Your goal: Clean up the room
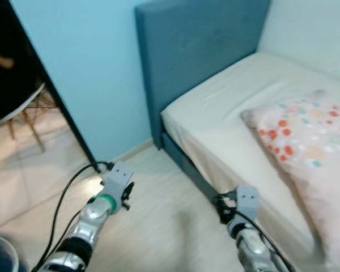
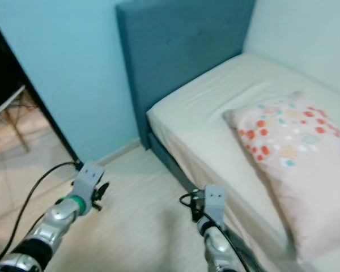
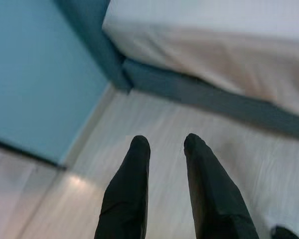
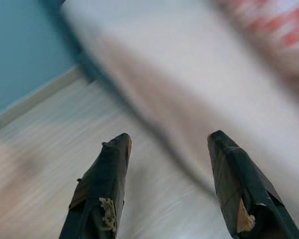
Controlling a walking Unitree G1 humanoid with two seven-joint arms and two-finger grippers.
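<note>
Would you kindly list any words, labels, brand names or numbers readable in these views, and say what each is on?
None can be read. The pillow carries only coloured dots, and the bed's headboard, the wall and both grippers, left and right, bear no lettering.

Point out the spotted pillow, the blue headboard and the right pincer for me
spotted pillow [image 1: 309, 136], left eye view, middle of its dotted cover
blue headboard [image 1: 192, 51], left eye view, its padded front
right pincer [image 4: 169, 142], right wrist view, midway between its two black tips

Pillow [image 1: 311, 136] on bed [image 1: 215, 113], right; headboard [image 1: 192, 51] behind; chair [image 1: 22, 107] far left.
</note>
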